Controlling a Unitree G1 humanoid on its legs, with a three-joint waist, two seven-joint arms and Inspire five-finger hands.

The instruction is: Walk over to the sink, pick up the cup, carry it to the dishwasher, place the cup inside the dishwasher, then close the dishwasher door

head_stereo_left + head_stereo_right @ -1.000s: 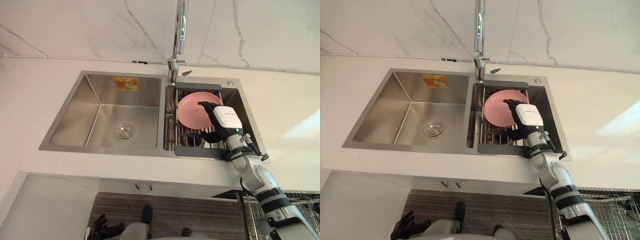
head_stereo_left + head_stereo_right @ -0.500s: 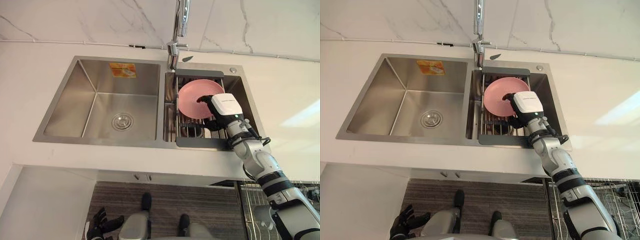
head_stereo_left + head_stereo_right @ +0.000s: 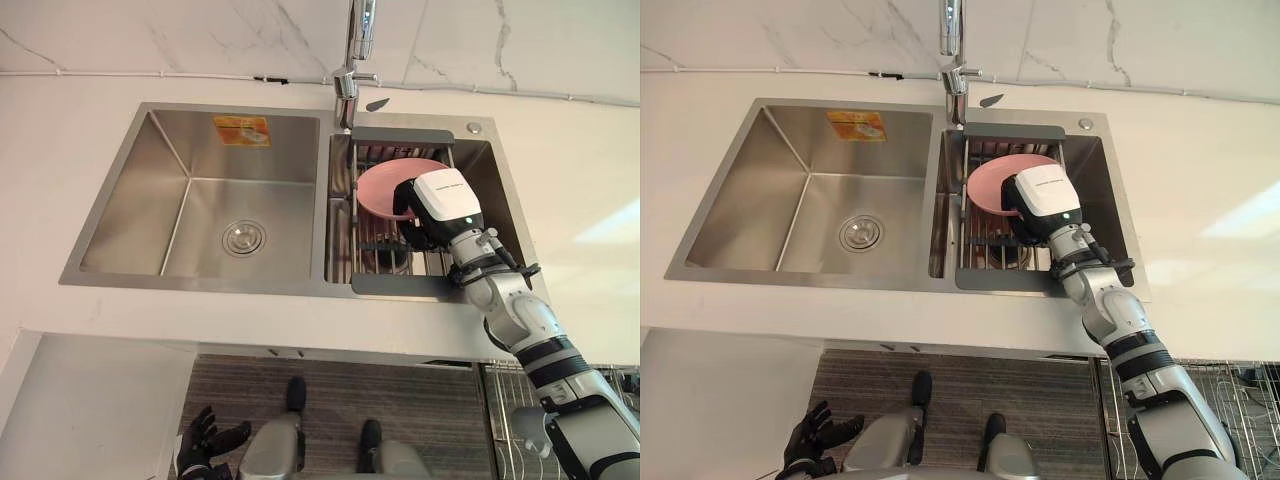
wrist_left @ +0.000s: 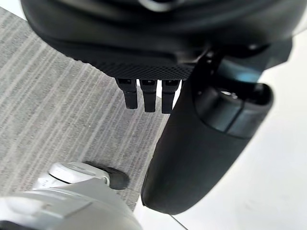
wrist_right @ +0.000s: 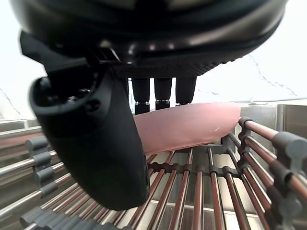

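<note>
Your right hand, fingers closed, grips the rim of the pink plate in the drying rack. The dark round shape just below may be the cup; you cannot be sure. Closing here has caught the plate's edge and tilted it.

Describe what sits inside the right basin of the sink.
A dark wire rack fills the right basin, with a pink plate resting on it. The right hand covers part of both and whatever lies beneath.
</note>
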